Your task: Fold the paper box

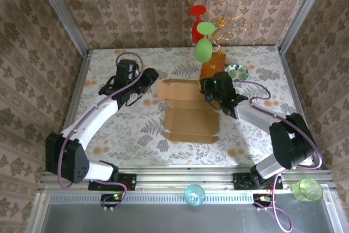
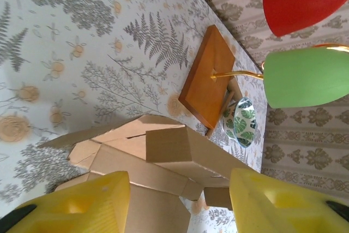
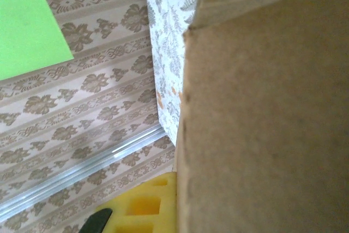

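On the floral table [image 1: 125,135], a wooden block base [image 1: 210,71] carries gold wire [image 1: 232,21] holding red [image 1: 196,31] and green cups [image 1: 203,51], perhaps plastic. A leaf-patterned bowl [image 1: 238,71] sits just beside the base.

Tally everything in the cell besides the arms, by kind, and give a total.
Light-brown corrugated cardboard box: 1
Gold wire stand on an orange-brown wooden block: 1
Small leaf-patterned bowl: 1
Stemmed plastic glasses: 4 (red glass, green glass at the stand, teal glass, green glass near the right arm's base)
Total: 7
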Robot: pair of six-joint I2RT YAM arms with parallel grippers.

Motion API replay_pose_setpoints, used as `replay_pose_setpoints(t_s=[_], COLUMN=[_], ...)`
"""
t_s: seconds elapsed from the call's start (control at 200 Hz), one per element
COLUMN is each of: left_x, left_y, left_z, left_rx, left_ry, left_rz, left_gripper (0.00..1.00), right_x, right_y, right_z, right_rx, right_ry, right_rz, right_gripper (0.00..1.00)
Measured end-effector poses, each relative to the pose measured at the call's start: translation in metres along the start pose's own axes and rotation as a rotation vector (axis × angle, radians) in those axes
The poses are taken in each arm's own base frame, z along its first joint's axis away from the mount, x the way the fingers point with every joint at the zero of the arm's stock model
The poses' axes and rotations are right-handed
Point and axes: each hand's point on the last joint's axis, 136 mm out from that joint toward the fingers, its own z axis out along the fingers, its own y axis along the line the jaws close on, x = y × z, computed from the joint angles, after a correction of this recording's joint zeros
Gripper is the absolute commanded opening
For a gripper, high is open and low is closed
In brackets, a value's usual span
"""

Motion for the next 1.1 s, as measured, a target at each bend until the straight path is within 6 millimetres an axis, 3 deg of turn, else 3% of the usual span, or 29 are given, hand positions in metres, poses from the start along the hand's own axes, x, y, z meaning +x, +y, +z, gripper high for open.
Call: replay_pose_setpoints(t_s=[0.215,0.345,0.675,1.1], left_x=[0.021,0.031,0.044,0.05], left_y=[-0.009,-0.019,-0.018,-0.017], left_z=[0.039,0.052,0.062,0.063], left_rx=[0.013,0.033,0.017,0.011], left_ry=[0.076,0.108,0.145,0.153], left_rz=[0.027,0.043,0.056,0.034], left_gripper=[0.5,0.5,0.48,0.35], right_x=[0.002,0.005,0.006,-0.001], right_y=[0.001,0.003,0.005,0.002], right_z=[0.0,0.0,0.0,0.01], right_rx=[-0.026,-0.033,-0.044,-0.048], right_ry=[0.036,0.052,0.074,0.109], right_rz=[-0.025,-0.033,-0.048,-0.059], right_gripper=[0.0,0.0,0.0,0.0])
